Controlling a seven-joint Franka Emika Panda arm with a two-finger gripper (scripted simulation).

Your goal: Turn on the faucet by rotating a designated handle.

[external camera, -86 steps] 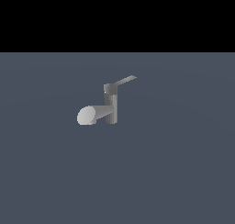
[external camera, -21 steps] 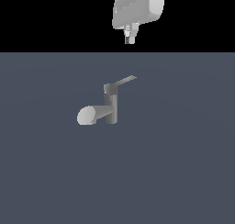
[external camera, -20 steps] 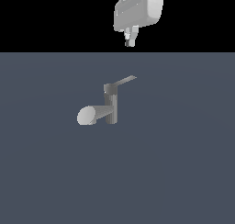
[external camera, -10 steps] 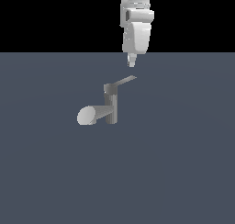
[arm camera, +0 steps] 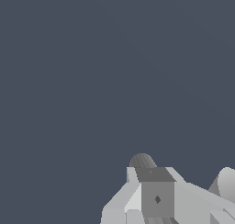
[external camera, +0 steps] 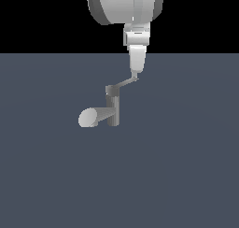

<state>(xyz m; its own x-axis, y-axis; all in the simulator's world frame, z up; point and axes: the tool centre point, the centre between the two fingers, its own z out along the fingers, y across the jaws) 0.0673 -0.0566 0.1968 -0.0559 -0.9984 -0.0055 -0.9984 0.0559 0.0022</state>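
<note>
The small grey faucet [external camera: 112,108] stands upright on the flat floor, its thick spout ending in a pale oval face [external camera: 87,118] toward the exterior view's left. The thin handle [external camera: 123,83] juts from the post's top cap toward the exterior view's right and slightly upward. My gripper [external camera: 136,74] hangs straight down from the white arm, its narrow tip at the handle's far end, touching it or nearly so. The fingers look pressed together with nothing between them. In the wrist view a ribbed grey cylinder of the faucet [arm camera: 142,161] shows behind pale gripper parts.
A plain dark blue-grey floor [external camera: 186,166] stretches around the faucet. The large white arm body [external camera: 123,5] hangs above the faucet against a black background.
The arm has come down from the top of the view, and its tip has dropped from above the floor line to the handle's far end. The faucet and handle have not moved.
</note>
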